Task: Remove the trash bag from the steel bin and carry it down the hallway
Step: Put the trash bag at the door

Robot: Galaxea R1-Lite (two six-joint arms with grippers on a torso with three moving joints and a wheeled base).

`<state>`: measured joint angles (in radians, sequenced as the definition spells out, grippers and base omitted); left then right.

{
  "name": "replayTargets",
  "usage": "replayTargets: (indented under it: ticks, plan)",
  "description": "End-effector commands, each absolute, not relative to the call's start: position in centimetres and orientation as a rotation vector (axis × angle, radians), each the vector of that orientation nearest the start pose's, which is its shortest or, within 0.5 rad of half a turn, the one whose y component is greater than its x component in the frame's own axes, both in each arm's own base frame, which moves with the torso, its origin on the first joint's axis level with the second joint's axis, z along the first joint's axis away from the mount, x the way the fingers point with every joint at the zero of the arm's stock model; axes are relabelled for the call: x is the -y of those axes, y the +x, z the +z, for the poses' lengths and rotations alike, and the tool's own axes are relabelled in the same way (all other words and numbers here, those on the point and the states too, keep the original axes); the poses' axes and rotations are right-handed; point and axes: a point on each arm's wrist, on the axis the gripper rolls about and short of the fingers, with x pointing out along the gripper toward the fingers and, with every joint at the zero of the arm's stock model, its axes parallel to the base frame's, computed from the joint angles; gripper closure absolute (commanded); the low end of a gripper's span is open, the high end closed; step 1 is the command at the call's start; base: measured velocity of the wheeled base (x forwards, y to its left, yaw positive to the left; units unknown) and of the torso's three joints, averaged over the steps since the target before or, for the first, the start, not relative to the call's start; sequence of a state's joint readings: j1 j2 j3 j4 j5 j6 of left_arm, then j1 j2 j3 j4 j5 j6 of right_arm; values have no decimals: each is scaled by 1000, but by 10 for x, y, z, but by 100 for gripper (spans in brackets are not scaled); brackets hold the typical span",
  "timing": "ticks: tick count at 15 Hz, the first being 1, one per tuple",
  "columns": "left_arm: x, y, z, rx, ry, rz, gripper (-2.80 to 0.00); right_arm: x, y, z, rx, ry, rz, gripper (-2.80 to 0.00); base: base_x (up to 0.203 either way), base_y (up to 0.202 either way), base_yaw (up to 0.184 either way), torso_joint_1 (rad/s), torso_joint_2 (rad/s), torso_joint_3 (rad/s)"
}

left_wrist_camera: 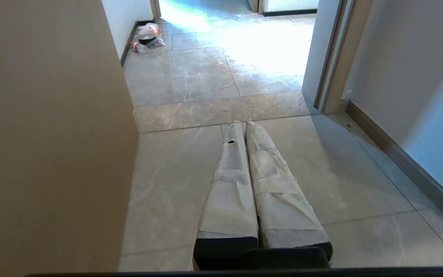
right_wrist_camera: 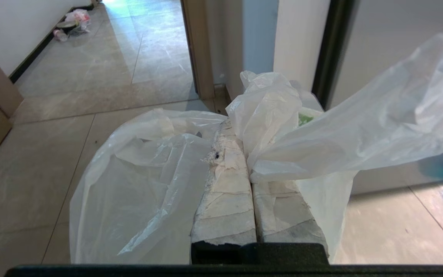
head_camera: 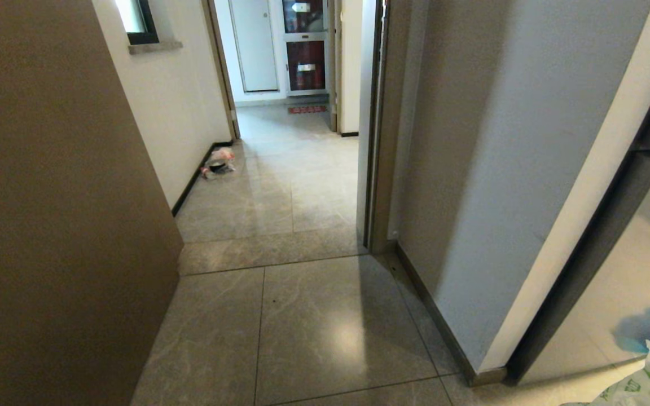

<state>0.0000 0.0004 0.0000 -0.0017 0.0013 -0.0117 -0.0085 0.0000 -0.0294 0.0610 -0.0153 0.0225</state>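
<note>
The right gripper point(right_wrist_camera: 244, 134) is clamped on the trash bag point(right_wrist_camera: 148, 181), so it hangs clear of the tiles for carrying. The left gripper point(left_wrist_camera: 243, 125) is closed, empty. Ahead, the hallway point(head_camera: 297, 169) runs past a small bundle point(head_camera: 218, 162).

The head view looks forward and down from high up along the hallway point(head_camera: 280, 169). Both wrist views sit much lower, just behind their fingers, facing the same way over the tiles. All three share the pink-and-black bundle point(head_camera: 218, 162) by the left baseboard point(left_wrist_camera: 147, 37) point(right_wrist_camera: 73, 21) and the door frame point(head_camera: 378, 169) on the right point(left_wrist_camera: 331, 77) point(right_wrist_camera: 196, 50).
</note>
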Motion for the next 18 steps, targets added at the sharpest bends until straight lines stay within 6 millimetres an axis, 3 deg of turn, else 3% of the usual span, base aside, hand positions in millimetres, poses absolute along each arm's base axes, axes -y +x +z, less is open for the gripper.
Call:
replayTargets:
  ticks: [1, 8, 18]
  plan:
    - [0, -23, 76, 2, -12, 3, 0, 0, -25, 77, -34, 21, -23, 0, 180, 0, 2, 2, 10, 5]
    - [0, -23, 76, 2, -8, 0, 0, 0, -25, 77, -35, 21, -23, 0, 175, 0, -3, 2, 2, 3]
    - [0, -23, 76, 2, -5, 0, 0, 0, -25, 77, -35, 21, -23, 0, 0, 0, 0, 0, 0, 0]
